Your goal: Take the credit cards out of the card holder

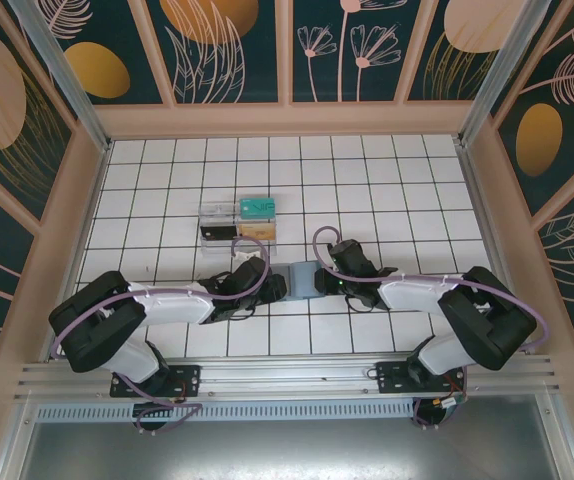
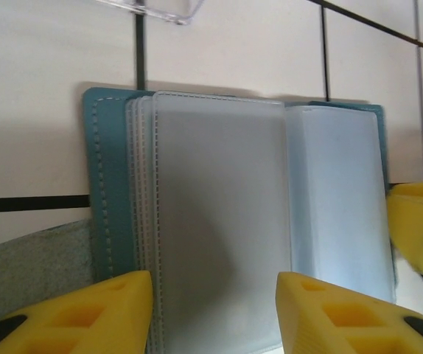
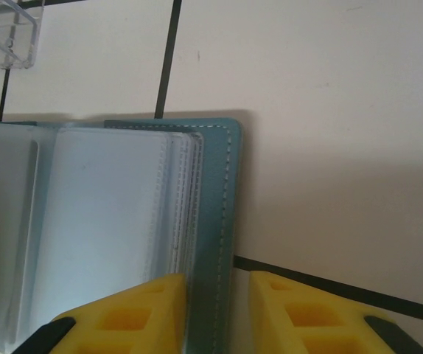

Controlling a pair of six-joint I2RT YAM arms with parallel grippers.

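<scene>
The card holder [image 1: 305,280] lies open and flat on the tiles between my two grippers. In the left wrist view its teal cover [image 2: 108,192] holds frosted clear sleeves [image 2: 219,214]. My left gripper [image 2: 215,295] hangs open over the left half, one finger at each side of the sleeves. My right gripper [image 3: 219,295] is partly closed and straddles the cover's right edge [image 3: 219,199], one finger over the sleeves and the other over bare tile. Teal [image 1: 257,207], orange-tan [image 1: 258,231] and black [image 1: 216,232] credit cards lie at the clear box behind the holder.
A clear plastic box [image 1: 237,222] stands just behind the left gripper [image 1: 279,285], and its corner shows at the top of both wrist views [image 2: 160,9] [image 3: 5,33]. White tiled floor spreads around, fenced by wooden walls [image 1: 287,120]. The right gripper [image 1: 325,280] sits close to the left.
</scene>
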